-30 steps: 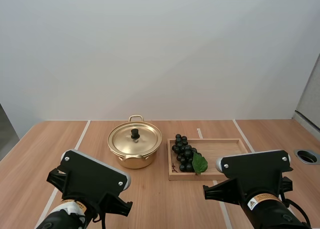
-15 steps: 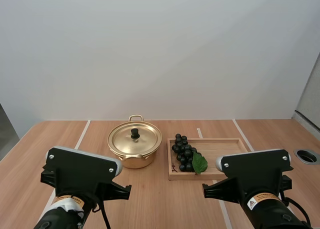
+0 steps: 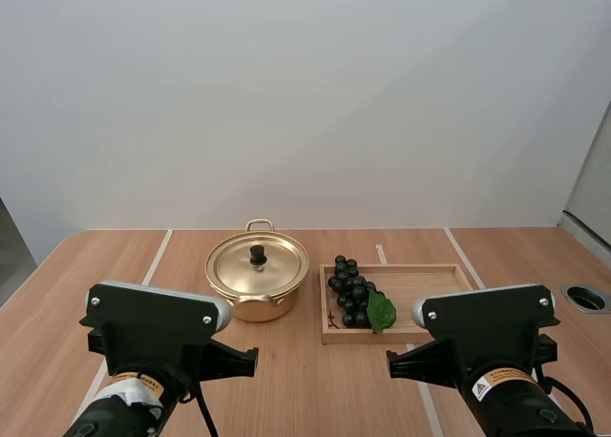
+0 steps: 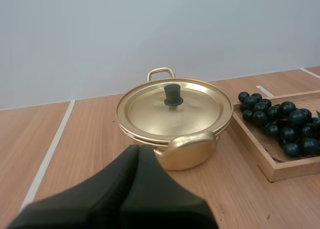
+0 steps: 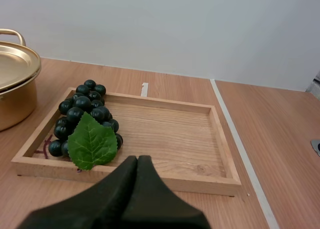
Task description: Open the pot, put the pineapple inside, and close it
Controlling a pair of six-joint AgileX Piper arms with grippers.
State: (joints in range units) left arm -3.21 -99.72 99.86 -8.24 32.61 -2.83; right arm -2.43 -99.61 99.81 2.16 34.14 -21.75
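TOOLS: your left gripper [image 4: 136, 150] and right gripper [image 5: 138, 160] are both closed on nothing | THING: the fruit is a bunch of grapes [image 5: 82, 106], lying in the tray [image 5: 170, 131] just beside the lidded pot [image 4: 170, 116] | RISK: closed fingers may shove the lid knob [image 4: 173, 95] and skid the pot, so open yours first.

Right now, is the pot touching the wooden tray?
Apart. The right wrist view shows a strip of bare table between the pot and the left rim of the tray.
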